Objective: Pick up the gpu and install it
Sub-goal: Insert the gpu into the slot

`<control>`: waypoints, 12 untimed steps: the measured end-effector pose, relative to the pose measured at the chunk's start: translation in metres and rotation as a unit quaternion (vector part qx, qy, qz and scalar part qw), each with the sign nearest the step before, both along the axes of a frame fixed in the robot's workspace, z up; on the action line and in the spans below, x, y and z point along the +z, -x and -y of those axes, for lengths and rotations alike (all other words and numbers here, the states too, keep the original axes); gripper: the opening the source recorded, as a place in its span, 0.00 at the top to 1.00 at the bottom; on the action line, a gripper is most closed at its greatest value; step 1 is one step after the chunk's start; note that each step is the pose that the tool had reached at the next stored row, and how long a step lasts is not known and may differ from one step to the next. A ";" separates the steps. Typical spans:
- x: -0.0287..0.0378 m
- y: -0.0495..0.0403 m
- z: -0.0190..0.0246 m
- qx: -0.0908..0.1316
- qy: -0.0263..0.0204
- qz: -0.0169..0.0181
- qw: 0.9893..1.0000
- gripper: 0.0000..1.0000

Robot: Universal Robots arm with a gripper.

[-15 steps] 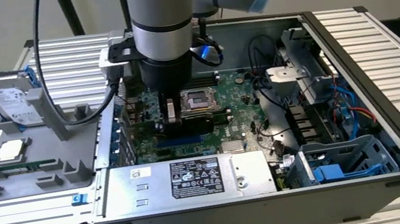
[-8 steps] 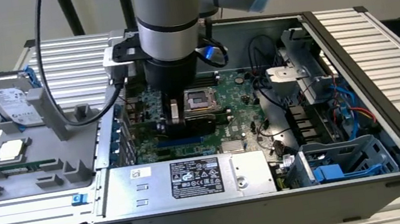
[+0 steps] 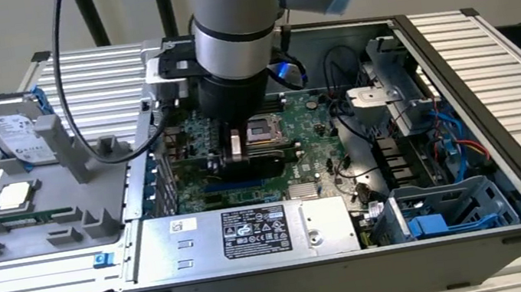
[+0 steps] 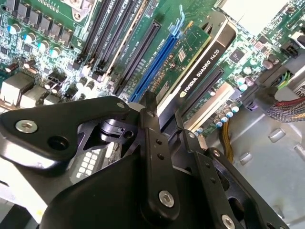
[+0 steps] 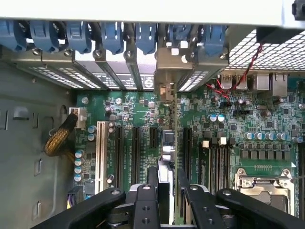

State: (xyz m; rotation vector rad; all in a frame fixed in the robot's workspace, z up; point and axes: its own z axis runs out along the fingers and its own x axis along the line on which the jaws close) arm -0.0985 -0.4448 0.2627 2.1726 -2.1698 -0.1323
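A: Item one, arm count?
B: One arm, one gripper (image 3: 240, 151), lowered inside the open computer case (image 3: 464, 123) over the green motherboard (image 3: 314, 157).

A: Item two, the gpu?
B: One gpu (image 4: 198, 62), standing on edge between the black fingers (image 4: 155, 143), which pinch it from both sides. In the second wrist view its lower edge sits at the blue slot (image 4: 152, 64); whether it is fully seated is hard to judge from this angle. In the first wrist view the card (image 5: 167, 148) runs edge-on toward its silver bracket (image 5: 165, 71) at the case's rear wall.

A: Slots?
B: One white slot (image 5: 100, 150) and several long black ones beside the card; an exact count of those is uncertain.

A: Other parts?
B: One silver power supply (image 3: 243, 234) along the near wall of the case. One processor socket (image 5: 264, 183). Outside the case, one grey holder tray (image 3: 33, 218) on the exterior view's left, carrying one hard drive in a blue frame (image 3: 15, 124), upright, and one flat silver chip (image 3: 15, 197).

A: Surface and room?
B: Case and tray both rest on a table of ribbed aluminium profiles (image 3: 515, 53). A pale floor lies beyond it.
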 end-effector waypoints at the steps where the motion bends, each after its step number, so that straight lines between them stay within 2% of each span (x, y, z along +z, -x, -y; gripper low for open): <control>1: 0.0000 -0.0017 0.0001 0.000 0.000 -0.002 1.000 1.00; 4: 0.0000 -0.0061 0.0002 0.000 -0.001 -0.007 1.000 1.00; 7: 0.0000 -0.0072 0.0002 0.000 -0.001 -0.008 1.000 1.00; 12: 0.0000 -0.0074 -0.0021 0.000 -0.001 -0.008 1.000 1.00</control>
